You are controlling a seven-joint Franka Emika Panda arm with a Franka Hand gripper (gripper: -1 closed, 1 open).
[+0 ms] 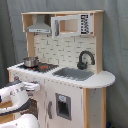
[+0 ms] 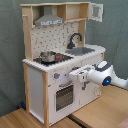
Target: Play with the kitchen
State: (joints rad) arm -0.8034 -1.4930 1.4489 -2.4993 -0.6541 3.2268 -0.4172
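Note:
The kitchen (image 1: 65, 75) (image 2: 60, 55) is a tall white and light-wood toy with a grey sink (image 1: 73, 74), a black faucet (image 1: 84, 59), a hob (image 2: 55, 58) carrying a small metal pot (image 1: 30, 62) (image 2: 47, 56), a range hood (image 1: 39, 26) and an upper shelf. Its oven door with a window (image 2: 63, 96) sits low on the front. My white arm reaches to the front panel just below the counter. The gripper (image 2: 73, 76) is at the knob row above the oven; in the first exterior view the gripper (image 1: 34, 86) shows at the lower left.
A white microwave-style cabinet (image 1: 72, 23) fills the upper right of the kitchen in the first exterior view. The kitchen stands on a light wooden table (image 2: 100, 115). A grey curtain (image 2: 10, 50) hangs behind.

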